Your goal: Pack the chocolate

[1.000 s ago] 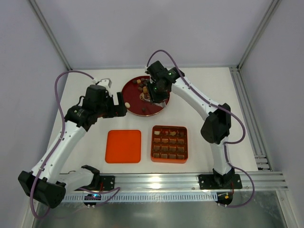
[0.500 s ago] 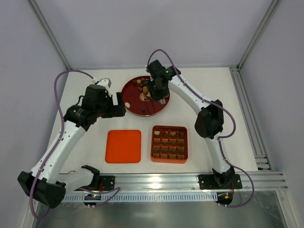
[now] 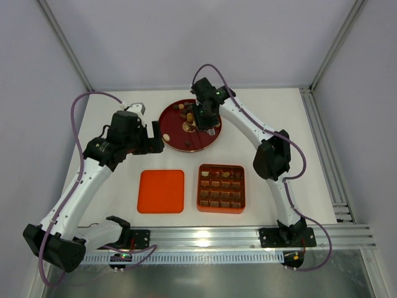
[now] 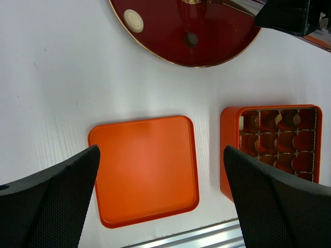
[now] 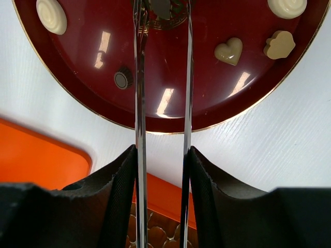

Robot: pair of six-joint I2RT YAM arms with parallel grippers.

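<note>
The right gripper (image 3: 203,121), with the tweezers (image 5: 138,77) between its jaws, now stands a little more toward 12 o'clock over the plate (image 3: 177,144) than one second ago. Then it covered more of the plate at about 4 o'clock, and now more of the red surface shows there. The elbow (image 3: 271,160) of the right arm now sits more toward 9 o'clock than before, so the arm bends less sharply. Nearly all of this shift falls in the first half second; after that the arm barely moves.
</note>
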